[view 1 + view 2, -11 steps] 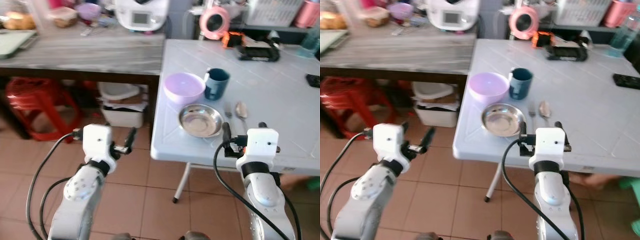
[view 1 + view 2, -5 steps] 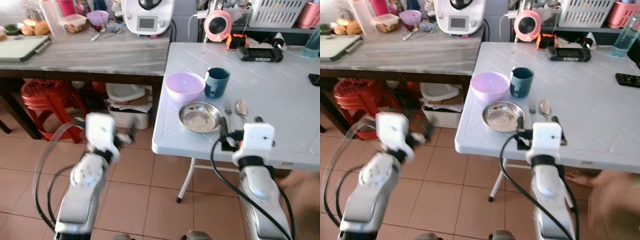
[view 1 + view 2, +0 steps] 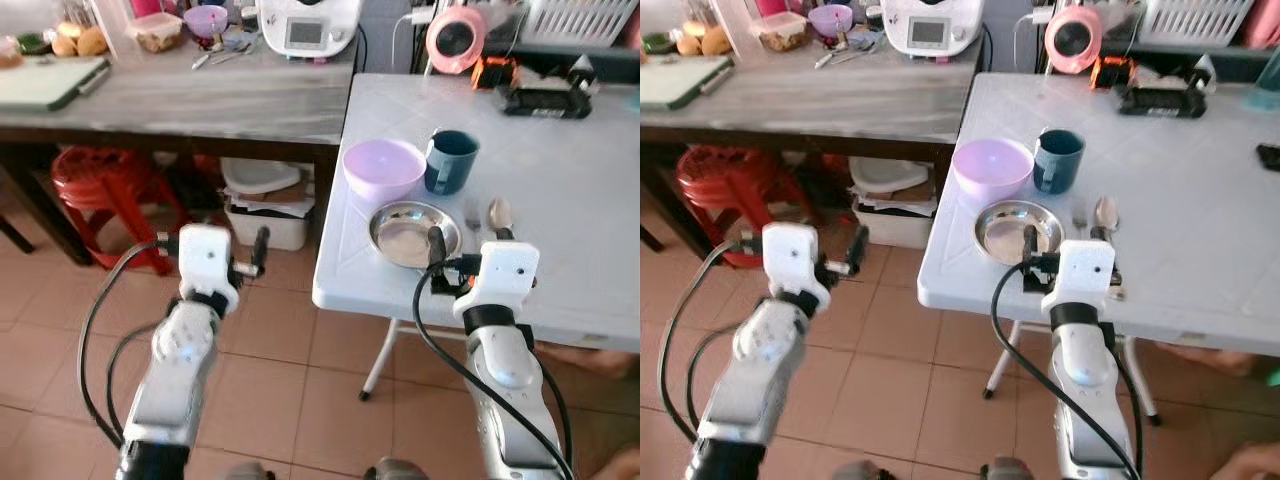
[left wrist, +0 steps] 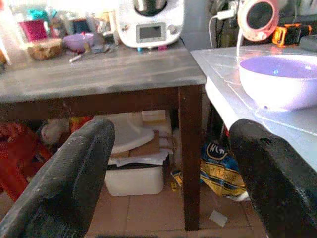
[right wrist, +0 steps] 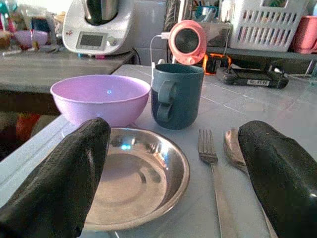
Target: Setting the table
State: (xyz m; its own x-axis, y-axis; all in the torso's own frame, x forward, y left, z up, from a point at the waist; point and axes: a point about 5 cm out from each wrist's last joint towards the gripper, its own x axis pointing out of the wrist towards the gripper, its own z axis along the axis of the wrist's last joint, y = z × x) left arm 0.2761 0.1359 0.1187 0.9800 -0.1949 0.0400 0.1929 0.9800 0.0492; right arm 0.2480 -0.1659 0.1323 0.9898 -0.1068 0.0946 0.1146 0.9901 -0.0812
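Three empty vessels, purple bowl, teal mug, steel plate

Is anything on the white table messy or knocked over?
Nothing stands out. The purple bowl and the blue mug stand upright, the metal plate lies flat and empty, and the fork and spoon lie side by side beside it. No spill shows on the white table.

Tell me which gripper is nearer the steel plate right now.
Right. The right gripper hangs over the table edge at the steel plate, open in the air. The left gripper is off the table, above the floor.
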